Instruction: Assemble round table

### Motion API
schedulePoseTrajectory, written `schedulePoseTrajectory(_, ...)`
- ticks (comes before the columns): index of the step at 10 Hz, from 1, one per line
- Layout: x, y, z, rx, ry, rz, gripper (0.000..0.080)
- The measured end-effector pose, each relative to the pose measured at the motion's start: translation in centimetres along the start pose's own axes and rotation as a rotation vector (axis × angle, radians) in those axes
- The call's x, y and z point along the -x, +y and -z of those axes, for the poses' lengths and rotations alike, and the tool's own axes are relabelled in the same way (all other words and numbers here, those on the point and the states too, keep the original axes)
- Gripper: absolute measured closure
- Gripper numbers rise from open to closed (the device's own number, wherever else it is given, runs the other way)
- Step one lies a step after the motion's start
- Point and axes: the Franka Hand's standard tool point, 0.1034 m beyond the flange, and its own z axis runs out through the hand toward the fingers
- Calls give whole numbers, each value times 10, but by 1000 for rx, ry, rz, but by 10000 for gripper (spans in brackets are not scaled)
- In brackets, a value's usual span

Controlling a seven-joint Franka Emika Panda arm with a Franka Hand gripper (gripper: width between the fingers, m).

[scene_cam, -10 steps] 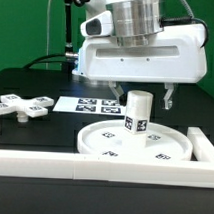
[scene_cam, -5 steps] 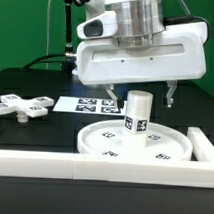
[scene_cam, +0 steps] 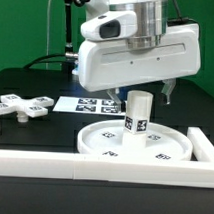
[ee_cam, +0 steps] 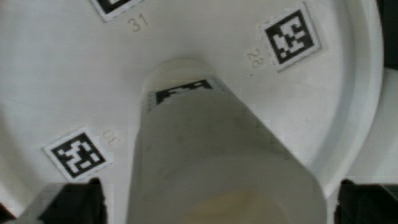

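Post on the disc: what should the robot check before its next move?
1. Post stands upright on disc: ok.
2. Disc lies flat: ok.
3. Gripper open, centred over post: ok.
4. Post fixed tight in disc: cannot tell.
5. Cross lies apart at the exterior view's left, nothing on it: ok.

The marker board [scene_cam: 80, 104] lies flat on the black table [scene_cam: 42, 135] — white rail [scene_cam: 53, 165] in front.
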Motion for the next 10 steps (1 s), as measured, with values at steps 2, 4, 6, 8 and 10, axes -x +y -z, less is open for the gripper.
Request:
schedulePoseTrajectory(2,1,4,0,1,0,112,151)
schedulePoseTrajectory(4,2,5,0,2,-1,238,151)
schedulePoseTrajectory(6,3,8,0,18,-13,439,151)
schedulePoseTrajectory(8,3,7,0,29,-29,633,151)
schedulePoseTrajectory(10,2,3,-2,51,-58,799,151)
